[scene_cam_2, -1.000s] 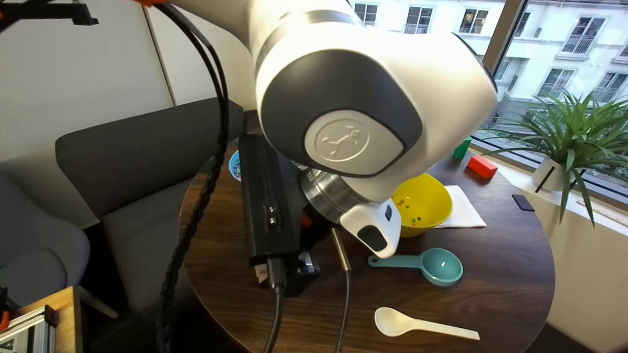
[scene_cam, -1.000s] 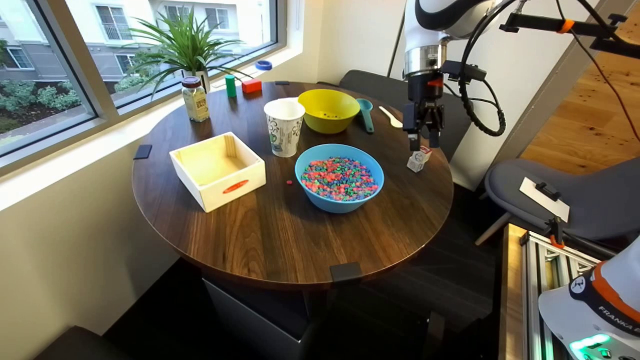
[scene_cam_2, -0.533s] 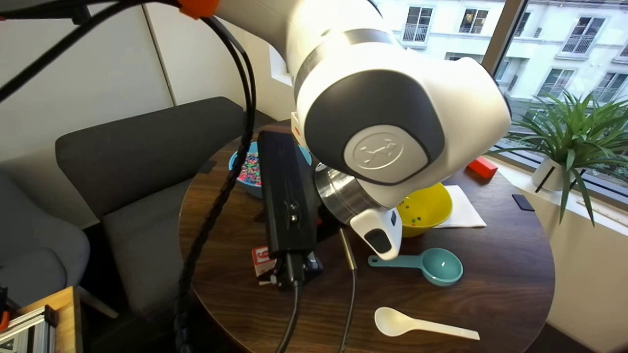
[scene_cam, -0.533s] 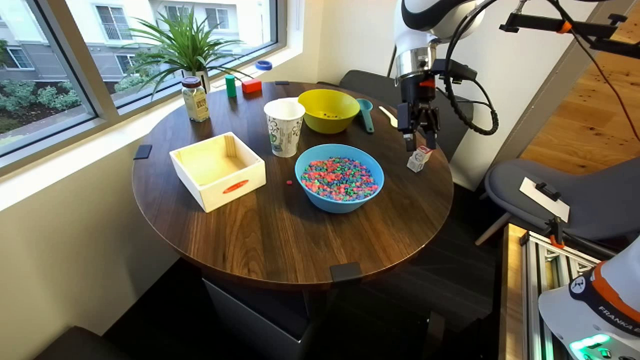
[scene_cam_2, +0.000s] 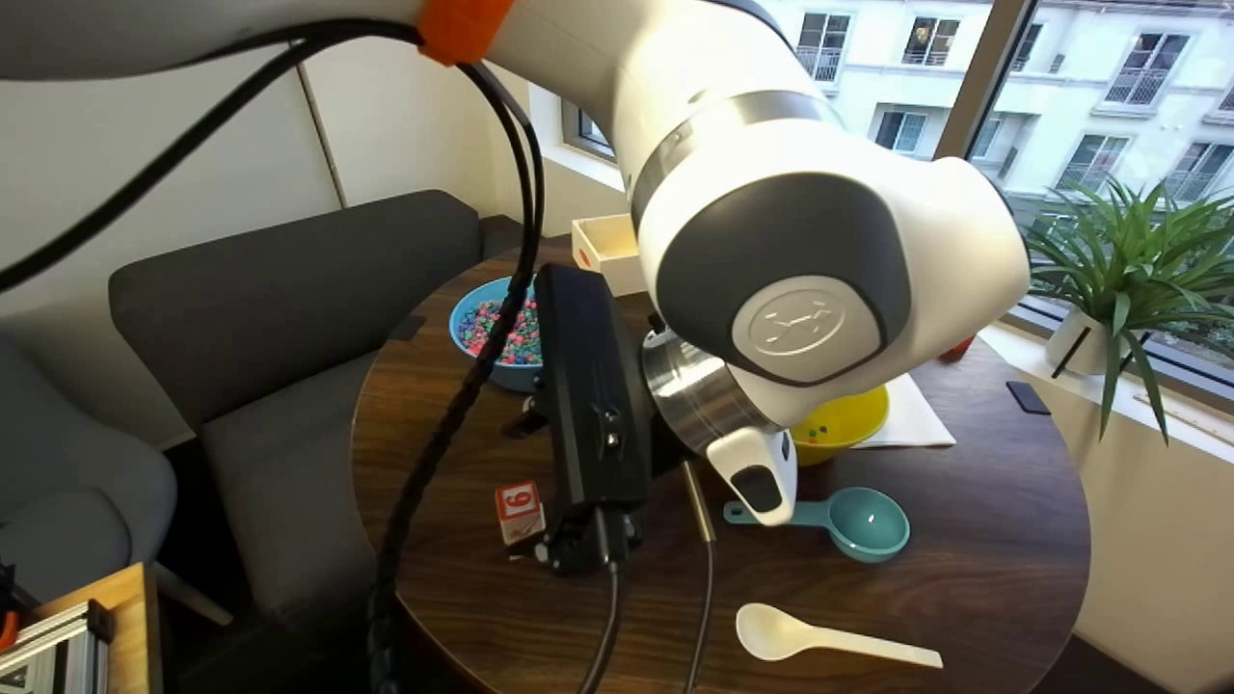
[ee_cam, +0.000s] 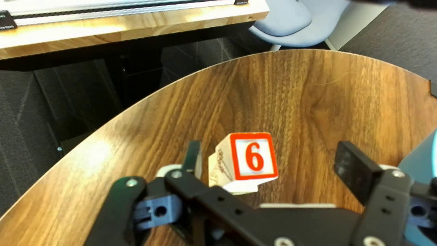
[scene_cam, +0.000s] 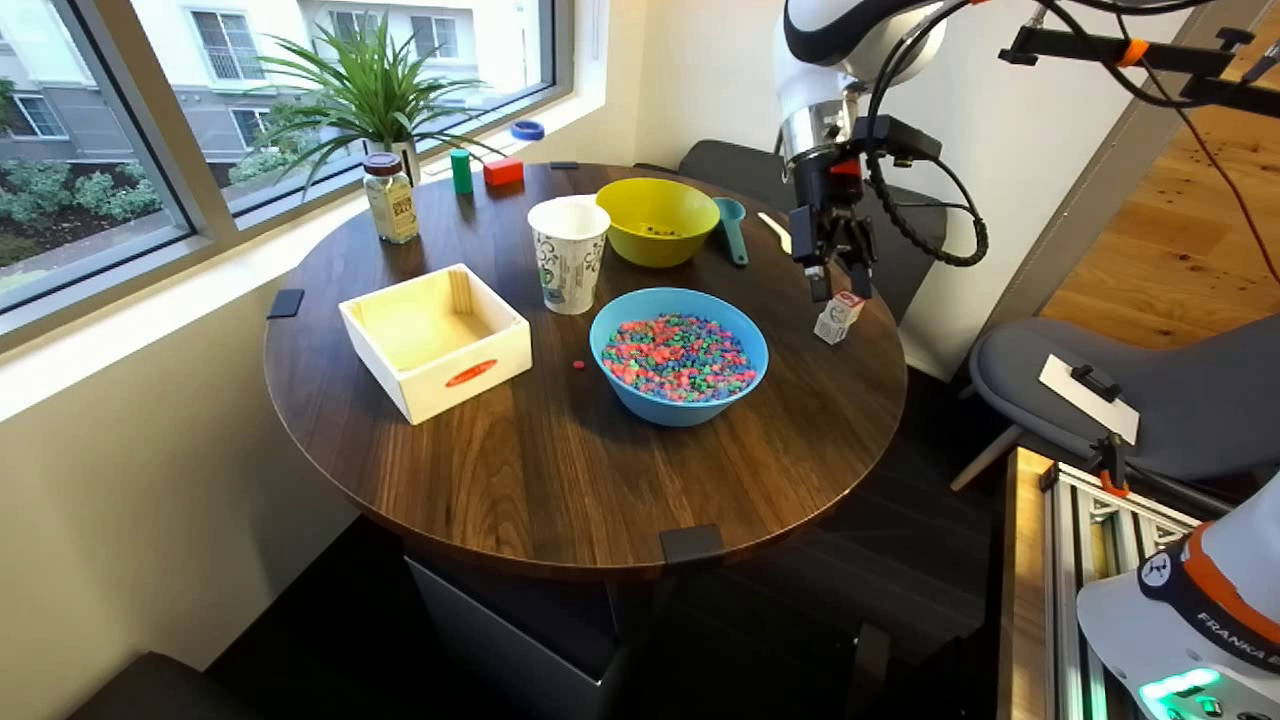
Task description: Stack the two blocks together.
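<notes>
The two blocks stand one on the other near the table's edge. The upper block [ee_cam: 254, 156] has a red-framed face with a red 6 and pale sides; it shows in both exterior views [scene_cam: 848, 305] [scene_cam_2: 519, 501]. The lower block [ee_cam: 214, 171] is pale and mostly hidden under it; it shows in an exterior view [scene_cam: 831, 328]. The upper one sits a little offset. My gripper [ee_cam: 272, 158] is open and empty. In the wrist view the blocks appear between its fingers, nearer the left finger, with gaps on both sides. In an exterior view the gripper [scene_cam: 842, 287] is just above and behind them.
A blue bowl of beads [scene_cam: 606, 372] stands near the blocks. A yellow bowl [scene_cam: 660, 195], teal scoop [scene_cam: 733, 225], white spoon [scene_cam_2: 771, 633], paper cup [scene_cam: 570, 250] and wooden box [scene_cam: 470, 375] are on the table. The table edge [ee_cam: 164, 89] curves close to the blocks.
The arm and gripper have shifted slightly, leftward in an exterior view, uncovering more of the blocks in an exterior view. The blocks have not moved. The gripper stays open.
</notes>
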Motion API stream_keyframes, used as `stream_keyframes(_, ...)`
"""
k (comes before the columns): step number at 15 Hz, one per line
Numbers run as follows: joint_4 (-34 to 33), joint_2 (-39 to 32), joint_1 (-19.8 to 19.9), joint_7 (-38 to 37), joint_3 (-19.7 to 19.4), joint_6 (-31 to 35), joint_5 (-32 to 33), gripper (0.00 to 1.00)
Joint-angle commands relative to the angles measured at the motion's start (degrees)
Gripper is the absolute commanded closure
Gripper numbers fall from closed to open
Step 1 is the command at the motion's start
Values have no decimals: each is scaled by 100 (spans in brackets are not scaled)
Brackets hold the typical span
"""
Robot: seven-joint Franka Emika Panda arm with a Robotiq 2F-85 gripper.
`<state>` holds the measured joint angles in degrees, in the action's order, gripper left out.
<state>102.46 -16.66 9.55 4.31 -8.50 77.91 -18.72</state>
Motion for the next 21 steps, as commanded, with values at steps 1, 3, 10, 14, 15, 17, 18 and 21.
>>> stream_keyframes(1, -327, -247, 72, -79, 49, -277, -55, 0)
stream_keyframes(3, -400, -319, 61, -112, 57, -305, -22, 9)
stream_keyframes(10, -593, -538, 58, -171, 82, -472, 47, 73)
stream_keyframes(14, -651, -573, 56, -176, 83, -570, 72, 91)
stream_keyframes(15, -655, -555, 48, -187, 85, -599, 81, 91)
stream_keyframes(17, -567, -413, -3, -262, 95, -606, 118, 91)
stream_keyframes(18, -508, -328, -34, -304, 103, -600, 155, 91)
stream_keyframes(21, -176, 106, -200, -680, 116, -471, 335, 91)
